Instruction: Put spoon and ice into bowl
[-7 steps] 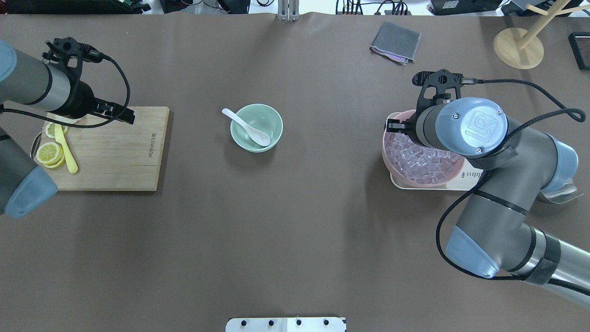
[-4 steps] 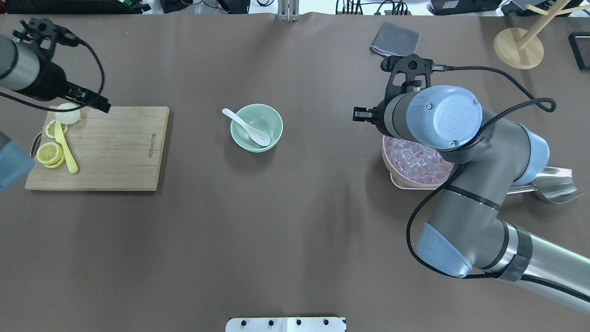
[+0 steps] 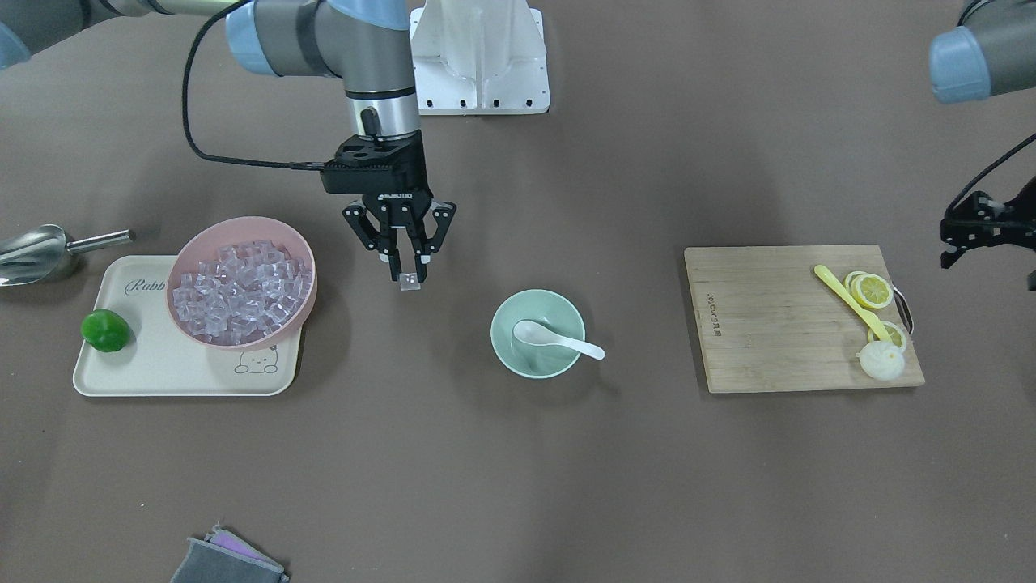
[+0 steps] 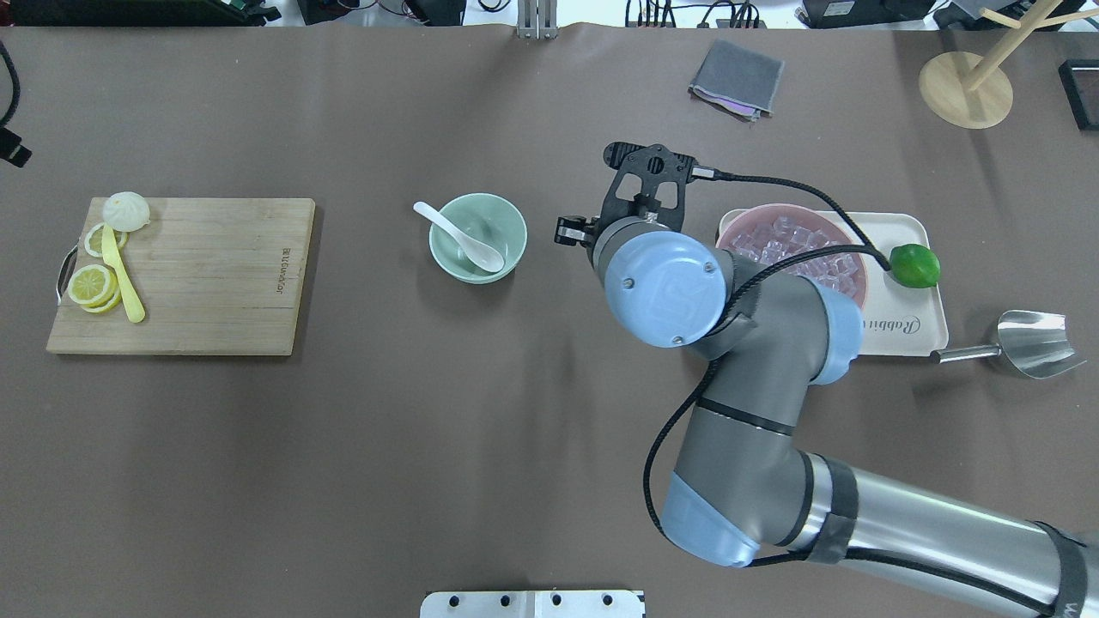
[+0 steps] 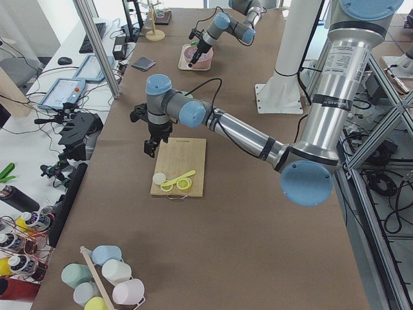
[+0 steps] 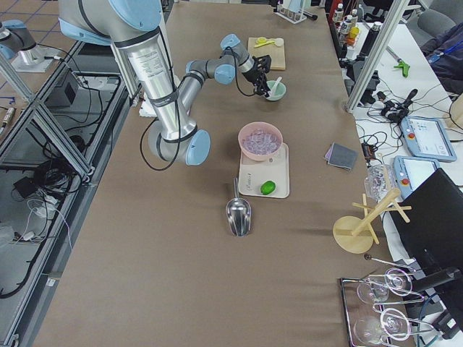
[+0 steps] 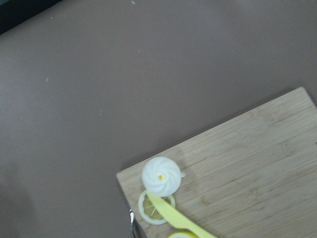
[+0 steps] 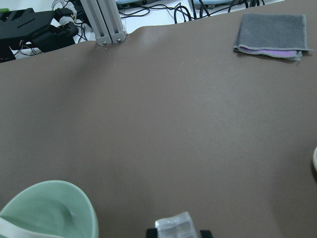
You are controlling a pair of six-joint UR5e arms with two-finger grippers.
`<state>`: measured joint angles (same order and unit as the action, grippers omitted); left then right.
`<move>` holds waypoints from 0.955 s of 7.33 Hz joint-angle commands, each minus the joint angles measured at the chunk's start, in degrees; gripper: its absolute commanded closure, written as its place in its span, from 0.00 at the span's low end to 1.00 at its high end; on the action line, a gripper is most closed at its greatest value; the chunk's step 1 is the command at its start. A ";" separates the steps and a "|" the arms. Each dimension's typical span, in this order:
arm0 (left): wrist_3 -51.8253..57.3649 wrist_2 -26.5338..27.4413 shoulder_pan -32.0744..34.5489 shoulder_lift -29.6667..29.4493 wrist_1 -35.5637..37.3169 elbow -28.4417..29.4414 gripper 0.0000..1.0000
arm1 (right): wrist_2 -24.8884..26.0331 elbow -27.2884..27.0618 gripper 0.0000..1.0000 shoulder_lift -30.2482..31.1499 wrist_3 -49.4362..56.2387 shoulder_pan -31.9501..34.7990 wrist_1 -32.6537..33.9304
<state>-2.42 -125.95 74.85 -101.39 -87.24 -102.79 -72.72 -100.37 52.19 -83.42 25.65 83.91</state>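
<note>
Jaws of the right gripper (image 3: 404, 274) are closed down to cube width, pinching one small clear ice cube (image 3: 409, 280) at the very fingertips. The cube hangs just under the jaws, clear of the table. My read on handling: light, rigid, slick faces, possibly wet, so it's held by friction alone on two opposite flat faces. Sitting that far out on the pads, it could twist or squirt out on a jolt. The small round mint-green bowl (image 3: 503, 320) sits to one side of the jaws, apart from them. The small white glossy soup spoon (image 3: 558, 340) is already in it, with the handle over the rim on the side away from the jaws. On the jaws' other side is a larger pink bowl (image 3: 311, 290) full of like cubes, on a cream tray (image 3: 162, 376). Next should be a carry over the green bowl and a low release clear of the scoop, to limit bounce. The left gripper (image 5: 149, 150) is far off by the wooden cutting board (image 3: 761, 324); it's wide open.
</note>
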 commanded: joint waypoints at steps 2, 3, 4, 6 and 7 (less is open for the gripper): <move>1.01 -0.87 2.06 4.10 1.02 2.15 0.01 | 4.51 14.97 1.00 -12.59 -8.74 -2.26 0.37; 1.10 -0.78 2.32 4.27 1.02 2.85 0.01 | 5.13 20.24 1.00 -17.69 -10.86 -2.79 2.46; 1.01 -0.61 2.67 4.45 0.93 3.29 0.01 | 5.66 25.17 1.00 -21.13 -13.06 -3.49 3.01; 1.01 -0.87 2.67 5.50 1.63 4.17 0.01 | 8.72 31.43 1.00 -24.15 -14.48 -5.60 2.84; 0.92 -0.87 2.67 6.03 1.46 4.09 0.01 | 9.52 32.24 0.94 -24.07 -14.49 -6.30 2.57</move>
<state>-1.42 -126.75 77.48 -96.07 -85.78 -98.90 -64.57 -70.23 28.79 -97.41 20.40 86.68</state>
